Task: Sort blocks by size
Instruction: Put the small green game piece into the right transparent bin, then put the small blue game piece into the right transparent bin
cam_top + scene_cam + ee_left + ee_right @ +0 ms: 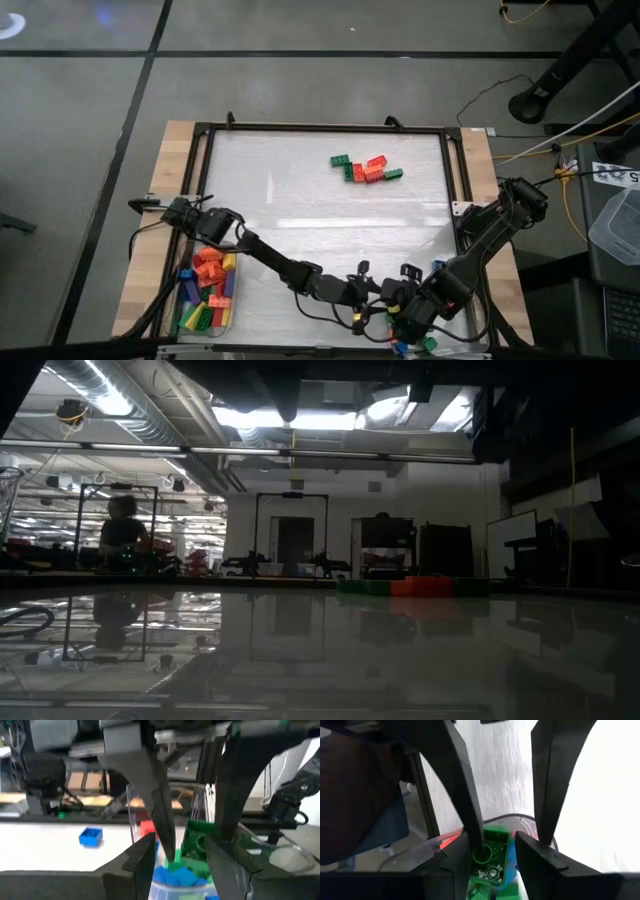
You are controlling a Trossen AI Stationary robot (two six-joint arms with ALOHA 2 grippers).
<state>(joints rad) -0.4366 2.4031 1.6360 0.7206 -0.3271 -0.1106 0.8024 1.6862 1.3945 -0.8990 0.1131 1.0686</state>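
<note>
We see both hands over the clear tray at the tabletop's near edge. The left hand and right hand each pinch a green block. More blocks lie far off.

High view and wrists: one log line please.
left gripper: front edge | right gripper: shut on green block over clear tray | loose blocks: far side
</note>
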